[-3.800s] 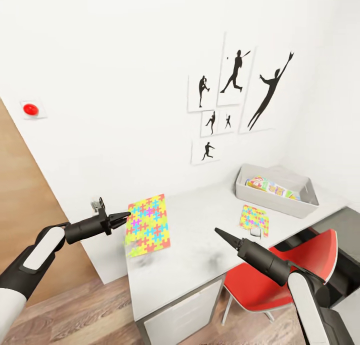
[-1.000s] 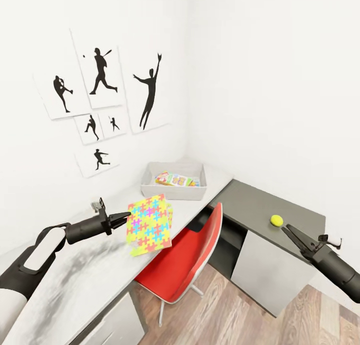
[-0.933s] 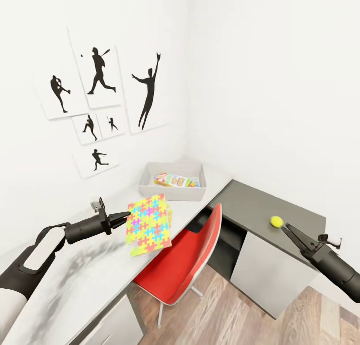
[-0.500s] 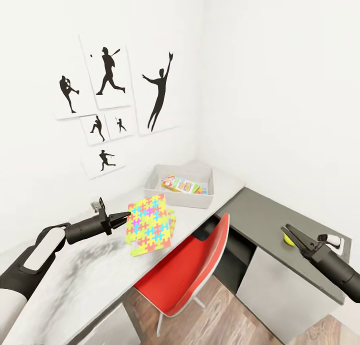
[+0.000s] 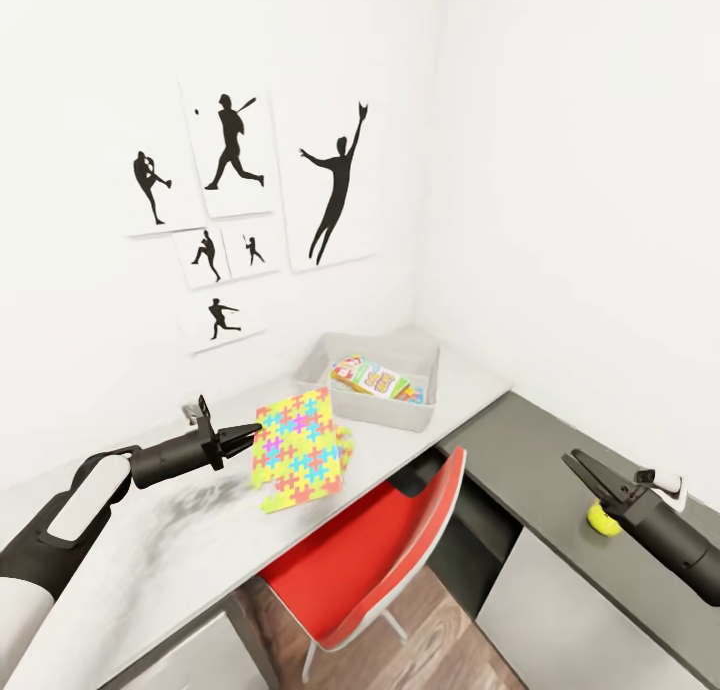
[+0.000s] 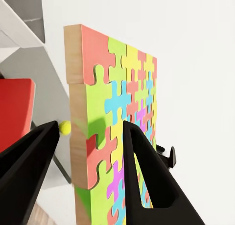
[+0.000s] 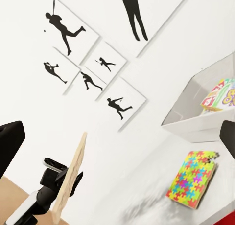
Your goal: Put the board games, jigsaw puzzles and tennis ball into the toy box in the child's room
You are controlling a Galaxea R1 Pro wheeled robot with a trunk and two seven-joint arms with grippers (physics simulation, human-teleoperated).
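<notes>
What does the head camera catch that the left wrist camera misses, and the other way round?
Head view: the toy box with a colourful board game inside, the baseball silhouette pictures, the open right gripper, and the left gripper seen from outside.
Left wrist view: the jigsaw puzzle close up, its plain wooden edge sitting between the gripper's fingers.
Both: the held jigsaw puzzle, the tennis ball and the red chair.

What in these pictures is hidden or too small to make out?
Tennis ball: head view, partly covered by the right gripper.
Second jigsaw puzzle: head view, almost wholly behind the held jigsaw puzzle.
Toy box contents: head view, near wall hides them partly, print too small to read; right wrist view, cut by the edge.
</notes>
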